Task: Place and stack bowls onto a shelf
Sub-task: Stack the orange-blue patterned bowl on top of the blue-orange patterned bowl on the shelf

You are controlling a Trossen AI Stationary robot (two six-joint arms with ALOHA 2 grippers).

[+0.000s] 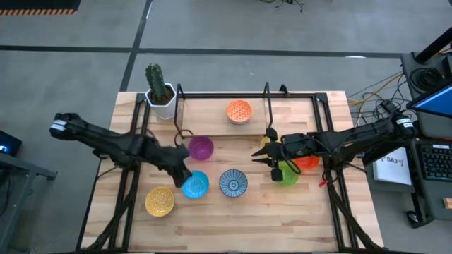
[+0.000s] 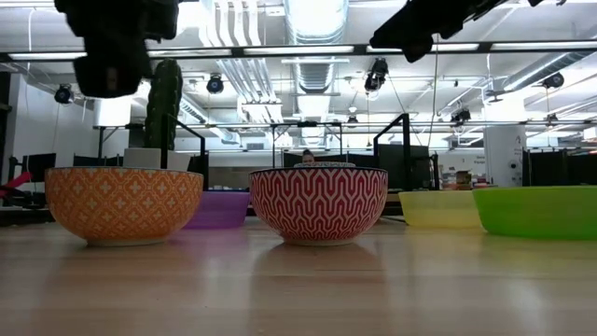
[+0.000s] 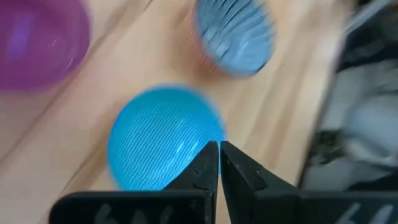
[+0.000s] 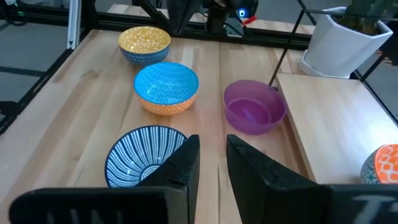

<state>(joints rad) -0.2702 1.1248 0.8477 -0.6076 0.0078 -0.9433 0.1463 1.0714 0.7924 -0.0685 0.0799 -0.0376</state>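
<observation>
— What do the bowls look like, and how many?

— Small, round, bright. Eight show from above: one orange bowl (image 1: 239,111) on the shelf (image 1: 212,106); on the bench (image 1: 247,219), a purple bowl (image 1: 201,148), blue bowl (image 1: 195,184), striped blue-and-white bowl (image 1: 233,183), two yellow bowls (image 1: 159,201), green bowl (image 1: 287,173) and red-orange bowl (image 1: 307,163).

— The pincers?

— The left pincer (image 3: 219,163) hangs over the blue bowl, fingers together. The right pincer (image 4: 211,163), above the green bowl, stands slightly apart, empty.

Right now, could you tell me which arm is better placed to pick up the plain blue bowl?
Left: its hand, fingers shut, is right beside the blue bowl, while the right hand sits farther off.
</observation>
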